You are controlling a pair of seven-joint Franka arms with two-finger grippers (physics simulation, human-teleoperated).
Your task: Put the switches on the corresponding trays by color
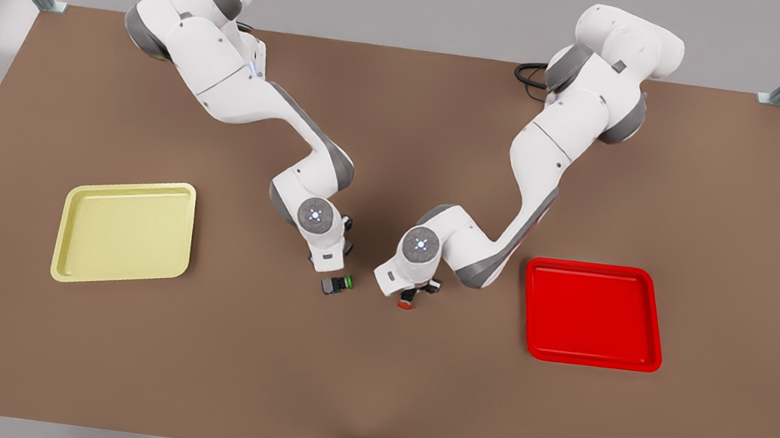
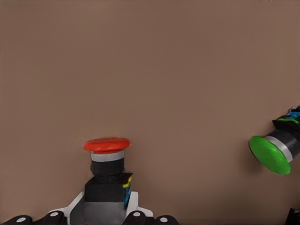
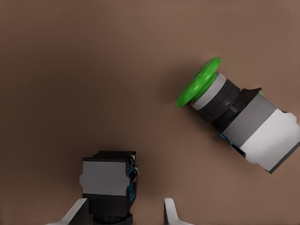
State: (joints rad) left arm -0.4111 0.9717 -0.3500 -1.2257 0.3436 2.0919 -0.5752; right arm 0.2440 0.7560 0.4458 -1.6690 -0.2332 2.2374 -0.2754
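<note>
- The green-capped switch [image 1: 337, 285] lies on its side on the brown table [image 1: 367, 389], near the middle, and every place below is given from it
- The red-capped switch [image 1: 406, 302] sits just beside the green-capped switch, toward the front view's right, with the two apart; in the left wrist view its cap points away from the camera
- The left gripper [image 1: 418, 289] is directly over the red-capped switch; in the left wrist view its white fingers [image 2: 133, 202] press against both sides of the dark body, so the claw is grasping the red-capped switch
- The right gripper [image 1: 332, 260] hangs just behind the green-capped switch, toward the front view's left
- In the right wrist view a dark-bodied switch [image 3: 108, 180] stands between the fingertips of the right gripper; its cap colour cannot be told
- One finger [image 3: 171, 212] stands clear of that body with bare table between, so this claw is released
- The pale yellow tray [image 1: 125, 229] lies well apart from the green-capped switch toward the front view's left
- The red tray [image 1: 592, 313] lies well apart from it toward the front view's right
</note>
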